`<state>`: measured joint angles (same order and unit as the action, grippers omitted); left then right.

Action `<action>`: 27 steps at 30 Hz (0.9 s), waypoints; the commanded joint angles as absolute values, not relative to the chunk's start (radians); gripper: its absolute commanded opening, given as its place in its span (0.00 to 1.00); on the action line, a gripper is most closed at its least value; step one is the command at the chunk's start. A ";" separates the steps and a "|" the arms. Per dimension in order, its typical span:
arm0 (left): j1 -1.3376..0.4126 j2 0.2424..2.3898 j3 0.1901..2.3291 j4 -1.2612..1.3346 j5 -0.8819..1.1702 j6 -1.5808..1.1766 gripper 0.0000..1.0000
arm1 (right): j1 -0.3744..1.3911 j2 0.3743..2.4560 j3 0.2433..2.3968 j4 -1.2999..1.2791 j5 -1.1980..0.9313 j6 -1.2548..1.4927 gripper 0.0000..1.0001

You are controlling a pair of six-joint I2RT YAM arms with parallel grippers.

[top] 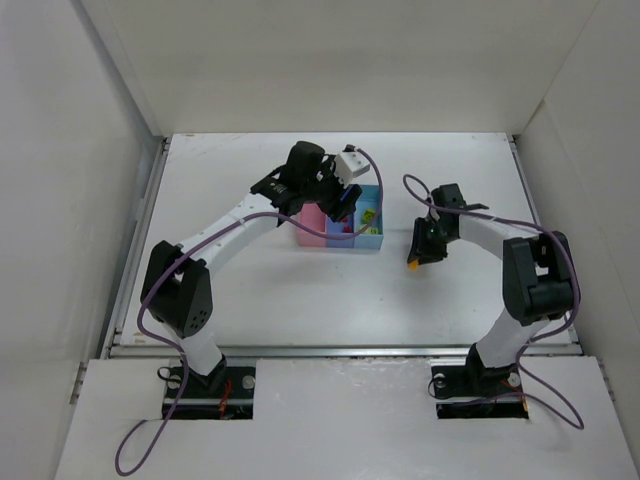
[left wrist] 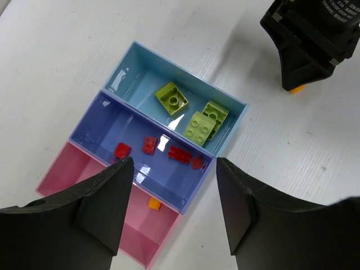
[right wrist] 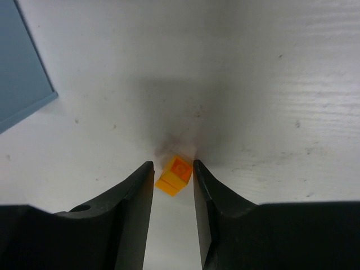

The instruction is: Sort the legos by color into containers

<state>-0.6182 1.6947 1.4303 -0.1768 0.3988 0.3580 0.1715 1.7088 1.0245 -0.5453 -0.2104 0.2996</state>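
Legos (left wrist: 171, 98) are found partly sorted among the three joined bins (top: 312, 228). Three yellow-green bricks (left wrist: 202, 126) are held in the light blue bin (left wrist: 138, 70). Four red bricks (left wrist: 179, 153) are spread along the medium blue bin (left wrist: 109, 121). One small orange piece (left wrist: 153, 204) is seen on the floor of the pink bin (left wrist: 70, 169). The left gripper (left wrist: 172, 163) is hung above the row of bins, over the medium blue and pink ones, with its jaws spread wide. One further orange brick (right wrist: 174, 175) is located out over the white table (top: 260, 290), a little way off the light blue end of the row. It is enclosed by the right gripper (right wrist: 173, 165), whose fingers are drawn narrow and set against its two sides. The brick is seen tilted between them. Whether it is lifted off the table surface cannot be told.
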 commanded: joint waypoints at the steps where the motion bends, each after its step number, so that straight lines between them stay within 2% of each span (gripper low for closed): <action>1: -0.620 1.649 1.417 -0.158 0.405 0.367 0.58 | 0.170 1.663 0.977 -0.493 -0.297 0.331 0.40; 7: -0.620 1.649 1.417 -0.158 0.405 0.367 0.58 | 0.170 1.611 0.945 -0.505 -0.325 0.341 0.45; 16: -0.620 1.649 1.417 -0.158 0.405 0.367 0.58 | 0.205 1.611 1.026 -0.604 -0.166 0.272 0.45; 27: -0.620 1.649 1.417 -0.178 0.387 0.397 0.58 | 0.241 1.545 1.216 -0.794 -0.097 -0.072 0.49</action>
